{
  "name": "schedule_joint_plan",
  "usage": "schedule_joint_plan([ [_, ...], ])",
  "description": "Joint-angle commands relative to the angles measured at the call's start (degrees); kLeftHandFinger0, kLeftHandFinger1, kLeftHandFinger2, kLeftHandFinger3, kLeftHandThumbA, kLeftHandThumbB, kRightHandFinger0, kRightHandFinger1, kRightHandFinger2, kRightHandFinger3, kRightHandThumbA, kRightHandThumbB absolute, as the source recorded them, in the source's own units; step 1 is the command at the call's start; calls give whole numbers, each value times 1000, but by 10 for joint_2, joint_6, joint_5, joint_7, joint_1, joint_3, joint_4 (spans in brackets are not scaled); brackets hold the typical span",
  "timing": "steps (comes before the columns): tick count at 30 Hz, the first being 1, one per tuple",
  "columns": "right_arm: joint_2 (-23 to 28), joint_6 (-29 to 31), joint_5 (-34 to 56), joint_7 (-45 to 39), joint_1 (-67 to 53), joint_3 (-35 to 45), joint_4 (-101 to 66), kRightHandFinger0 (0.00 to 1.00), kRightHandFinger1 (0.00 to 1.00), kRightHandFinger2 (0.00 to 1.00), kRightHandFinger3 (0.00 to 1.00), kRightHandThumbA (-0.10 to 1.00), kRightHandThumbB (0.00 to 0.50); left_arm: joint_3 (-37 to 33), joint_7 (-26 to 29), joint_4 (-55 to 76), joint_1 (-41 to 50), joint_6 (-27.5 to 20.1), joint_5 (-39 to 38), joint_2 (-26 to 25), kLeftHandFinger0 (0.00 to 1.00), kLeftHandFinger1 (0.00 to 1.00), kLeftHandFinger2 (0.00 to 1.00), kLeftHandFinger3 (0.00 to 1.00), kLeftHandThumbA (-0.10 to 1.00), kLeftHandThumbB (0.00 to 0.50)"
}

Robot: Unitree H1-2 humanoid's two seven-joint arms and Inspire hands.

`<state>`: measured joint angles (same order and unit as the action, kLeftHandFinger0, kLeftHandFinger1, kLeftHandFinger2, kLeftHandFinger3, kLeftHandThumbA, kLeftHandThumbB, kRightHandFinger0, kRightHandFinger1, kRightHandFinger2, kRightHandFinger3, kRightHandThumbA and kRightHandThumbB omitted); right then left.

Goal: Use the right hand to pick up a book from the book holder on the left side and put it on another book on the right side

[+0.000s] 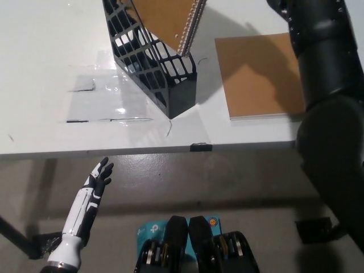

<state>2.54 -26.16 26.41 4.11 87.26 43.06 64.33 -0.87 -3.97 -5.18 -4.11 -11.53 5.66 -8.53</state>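
A brown spiral-bound book (168, 20) is seen tilted at the far middle of the scene, its metal coil (192, 28) running along its right edge and its lower corner dipping into the top of the holder (153, 62). The cover is plain brown, without visible print. Its upper part is cut off by the top edge of the view.

The holder is a black lattice file stand, set at an angle on the white bench (45, 114), with its solid low front toward the near right. Through the lattice only white bench and light can be made out; whether anything else is kept inside cannot be told.

A second brown book (256, 77) is laid flat on the bench to the right, well apart from the holder.

The black right arm (327, 96) is seen along the right side; its hand is out of view, so its grip cannot be told. The white left hand (98, 175) is held low at the near left, below the bench edge, fingers apart, holding nothing.
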Motion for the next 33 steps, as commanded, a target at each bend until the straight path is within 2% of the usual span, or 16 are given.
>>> schedule_joint_plan([
  [1, 105, -8, 109, -18, 250, 9, -134, 0, 95, 647, 1000, -100, 48, -1, -7, 16, -12, -21, -6, -10, 1000, 1000, 1000, 1000, 1000, 180],
  [5, 124, -8, 124, -4, 238, 16, -139, 0, 150, 689, 1000, -100, 29, -1, -6, 14, -9, -28, -9, -8, 1000, 1000, 1000, 1000, 1000, 157],
  [6, 136, -8, 128, -12, 237, 15, -129, 0, 159, 689, 1000, -100, 59, -1, -6, 11, -9, -30, -7, -8, 1000, 1000, 1000, 1000, 1000, 157],
  [8, 150, -8, 121, -20, 237, 14, -123, 0, 157, 675, 1000, -100, 69, -1, -5, 9, -9, -30, -5, -9, 1000, 1000, 1000, 1000, 1000, 159],
  [11, 162, -8, 123, -19, 233, 10, -143, 0, 175, 730, 1000, -100, 54, -2, -3, 6, -8, -31, -3, -7, 1000, 1000, 1000, 1000, 1000, 165],
  [13, 169, -8, 125, -19, 232, 6, -146, 0, 167, 721, 1000, -100, 46, -1, -2, 6, -7, -29, -6, -5, 1000, 1000, 1000, 1000, 1000, 166],
  [14, 178, -8, 114, -27, 227, -4, -152, 0, 150, 707, 1000, -100, 18, -1, -1, 6, -6, -32, -4, -5, 1000, 1000, 1000, 1000, 1000, 161],
  [17, 188, -8, 114, -31, 219, -10, -150, 0, 152, 678, 1000, -100, 26, -1, -1, 3, -6, -37, -3, -6, 1000, 1000, 1000, 1000, 1000, 160],
  [22, 192, -8, 130, -2, 200, -4, -162, 0, 221, 734, 1000, -100, 35, 1, 0, 10, -3, -28, -3, -6, 1000, 1000, 1000, 1000, 1000, 170],
  [24, 206, -8, 136, -16, 193, -4, -137, 0, 269, 781, 1000, -100, 4, 1, 0, 8, -3, -33, -3, -8, 1000, 1000, 1000, 1000, 1000, 160],
  [25, 220, -8, 141, -34, 189, -13, -109, 0, 277, 762, 1000, -100, 2, 2, 0, 8, -4, -32, -5, -8, 1000, 1000, 1000, 1000, 1000, 162],
  [27, 229, -8, 127, -53, 179, -23, -94, 0, 251, 743, 1000, -100, 40, 3, -1, 7, -4, -35, -7, -8, 1000, 1000, 1000, 1000, 1000, 160],
  [31, 242, -8, 115, -65, 164, -33, -61, 0, 274, 728, 1000, -100, 69, 3, -1, 8, -1, -36, -7, -9, 1000, 1000, 1000, 1000, 1000, 167],
  [33, 244, -8, 96, -58, 153, -48, -54, 0, 286, 714, 861, -100, 69, 4, -2, 6, -1, -35, -11, -9, 1000, 1000, 1000, 1000, 1000, 170],
])
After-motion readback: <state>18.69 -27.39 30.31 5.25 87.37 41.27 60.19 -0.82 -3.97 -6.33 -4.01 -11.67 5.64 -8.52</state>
